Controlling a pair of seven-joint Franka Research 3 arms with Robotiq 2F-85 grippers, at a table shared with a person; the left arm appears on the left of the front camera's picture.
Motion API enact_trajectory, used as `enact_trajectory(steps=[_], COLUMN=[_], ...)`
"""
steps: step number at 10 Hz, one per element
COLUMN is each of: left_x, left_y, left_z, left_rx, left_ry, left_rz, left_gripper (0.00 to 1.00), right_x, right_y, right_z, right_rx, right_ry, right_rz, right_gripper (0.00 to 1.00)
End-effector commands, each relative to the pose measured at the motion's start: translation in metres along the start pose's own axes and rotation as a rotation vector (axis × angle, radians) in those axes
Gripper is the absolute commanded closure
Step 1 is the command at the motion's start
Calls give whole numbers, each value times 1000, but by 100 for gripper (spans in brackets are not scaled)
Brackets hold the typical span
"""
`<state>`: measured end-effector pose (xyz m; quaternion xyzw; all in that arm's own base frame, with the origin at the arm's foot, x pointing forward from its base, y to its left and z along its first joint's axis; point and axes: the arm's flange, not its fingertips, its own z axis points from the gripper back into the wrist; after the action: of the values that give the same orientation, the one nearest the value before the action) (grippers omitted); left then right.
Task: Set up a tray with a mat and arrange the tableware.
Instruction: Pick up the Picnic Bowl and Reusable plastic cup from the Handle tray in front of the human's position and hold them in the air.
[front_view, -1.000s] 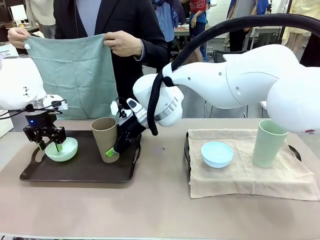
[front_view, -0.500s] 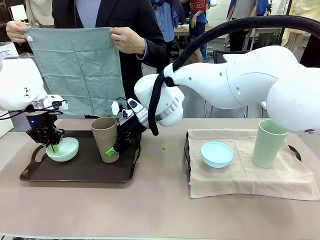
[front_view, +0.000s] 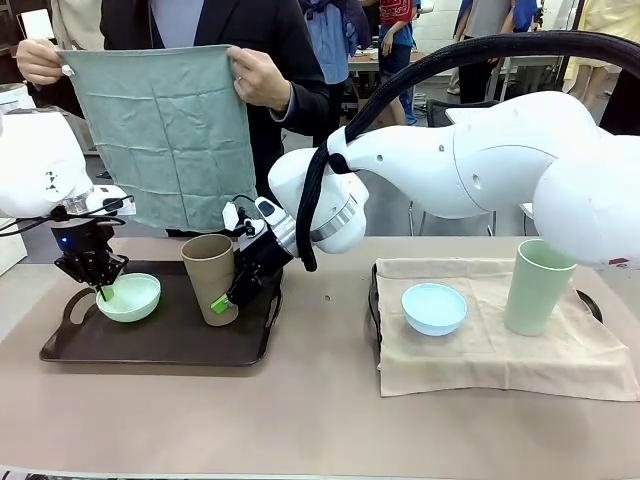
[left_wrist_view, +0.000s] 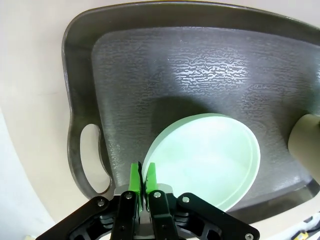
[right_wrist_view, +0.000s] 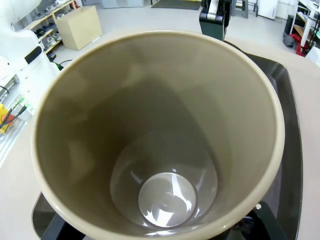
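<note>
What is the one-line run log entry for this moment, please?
left gripper: shut on mint bowl rim | right gripper: around tan cup | dark tray: no mat | person: holding green cloth

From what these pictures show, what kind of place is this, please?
Probably a robotics lab or a demonstration hall, not a dining room. Two robot arms work at a plain table with a dark tray, a person holds up a green cloth, and more tables and people stand behind.

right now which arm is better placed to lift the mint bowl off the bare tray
Left: the left gripper is shut on the mint bowl's rim over the dark tray. The right gripper is at the tan cup.
</note>
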<state>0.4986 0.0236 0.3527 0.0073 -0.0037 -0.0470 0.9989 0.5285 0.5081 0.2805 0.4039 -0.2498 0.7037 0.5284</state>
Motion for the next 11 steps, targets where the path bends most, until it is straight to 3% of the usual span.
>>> enact_trajectory(steps=[1, 3, 6, 9, 11], left_x=[-10, -35, -70, -71, -86], left_y=[-4, -14, -25, -24, -27], left_z=[5, 75, 180, 205, 216], left_rx=[30, 37, 95, 110, 86], left_ry=[38, -47, -136, -138, -174], left_rz=[22, 24, 50, 117, 49], left_gripper=[100, 100, 100, 100, 100], right_x=[1, 34, 116, 140, 157], right_y=[6, 27, 70, 84, 70], right_z=[5, 25, 69, 92, 80], right_rx=[13, 14, -50, -105, -67], right_ry=[-15, -53, -24, -22, -14], right_rz=[21, 69, 205, 199, 223], right_gripper=[100, 100, 100, 100, 100])
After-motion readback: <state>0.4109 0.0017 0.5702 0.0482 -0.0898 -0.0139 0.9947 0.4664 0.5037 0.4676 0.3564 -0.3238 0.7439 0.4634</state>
